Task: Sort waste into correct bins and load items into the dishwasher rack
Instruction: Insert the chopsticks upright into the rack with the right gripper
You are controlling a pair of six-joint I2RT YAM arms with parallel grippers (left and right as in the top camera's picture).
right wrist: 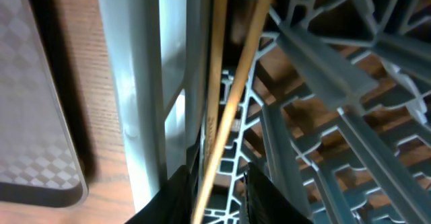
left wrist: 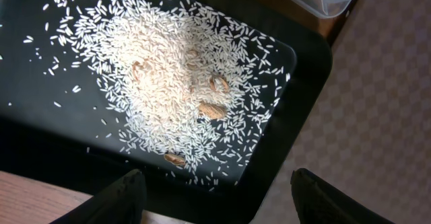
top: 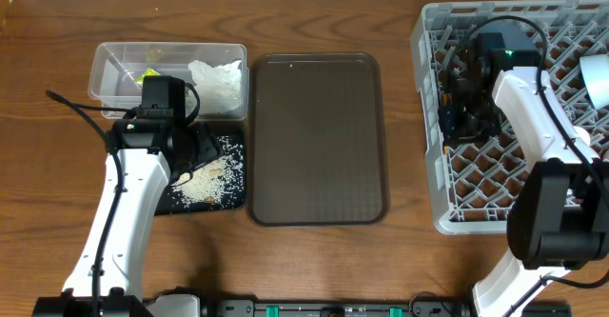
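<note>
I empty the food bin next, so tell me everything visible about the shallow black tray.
The black tray is shallow, rectangular, round-cornered, smooth like plastic. It lies flat on the wooden table, close beside the clear tub and brown serving tray. A heap of white rice with a few brown bits covers its middle, stray grains around. The open left claw hovers above it.

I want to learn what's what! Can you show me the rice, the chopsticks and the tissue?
rice (left wrist: 175,83): left wrist view, middle of the heap.
wooden chopsticks (right wrist: 234,96): right wrist view, shaft of the slanted stick.
white tissue (top: 217,77): overhead view, its crumpled middle.
</note>
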